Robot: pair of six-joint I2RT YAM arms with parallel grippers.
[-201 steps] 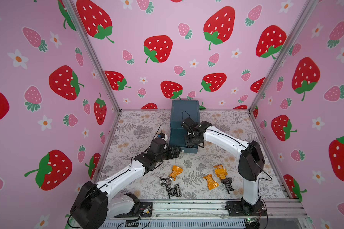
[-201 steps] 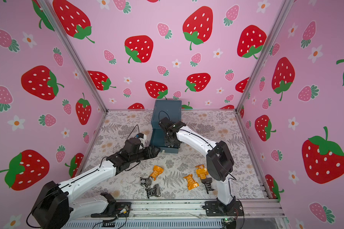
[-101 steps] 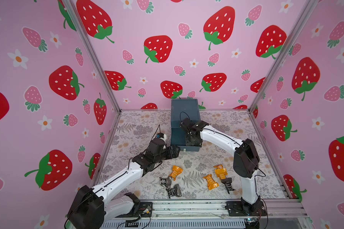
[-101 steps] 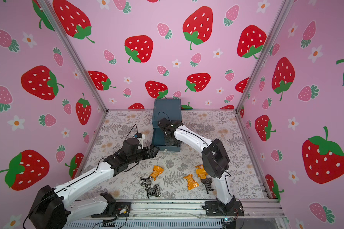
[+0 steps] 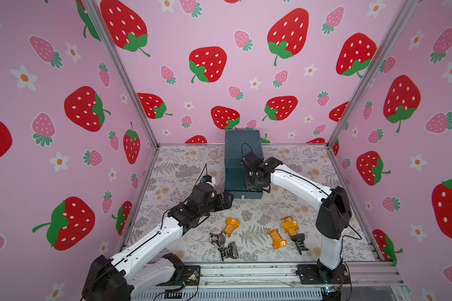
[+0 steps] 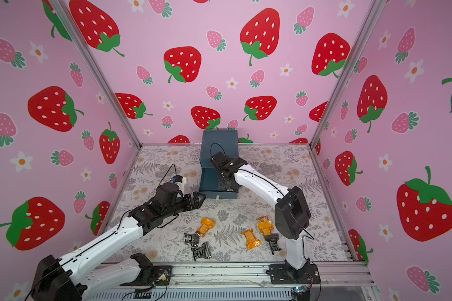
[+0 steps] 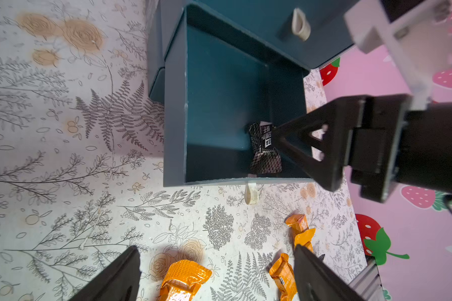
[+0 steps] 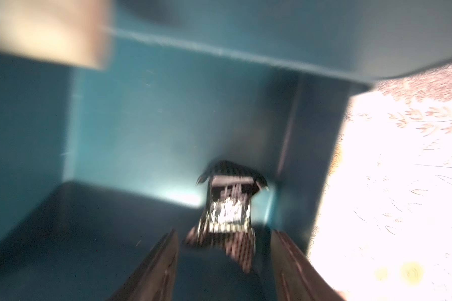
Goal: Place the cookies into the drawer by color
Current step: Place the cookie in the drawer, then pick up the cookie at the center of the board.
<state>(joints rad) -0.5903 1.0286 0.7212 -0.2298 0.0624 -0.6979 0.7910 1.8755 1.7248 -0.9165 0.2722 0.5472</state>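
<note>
Three orange foil-wrapped cookies point(image 5: 231, 226) point(image 5: 277, 238) point(image 5: 289, 226) and three black-patterned foil cookies point(image 5: 217, 238) point(image 5: 229, 250) point(image 5: 299, 241) lie at lower centre in both top views. A fourth black packet point(image 7: 265, 148) rests in the open middle drawer point(image 5: 234, 179) of the one dark teal three-drawer cabinet point(image 5: 242, 144), with the right gripper point(image 8: 224, 232) standing parted on either side of it. The left gripper point(image 7: 215, 254) is spread wide and empty.

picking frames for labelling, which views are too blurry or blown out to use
Right wrist view: motion-blurred throughout, the black-patterned cookie in the open drawer smeared, the tablecloth blown out white. Left wrist view: sharp on that cookie. Both top views: sharp, evenly lit.
</note>
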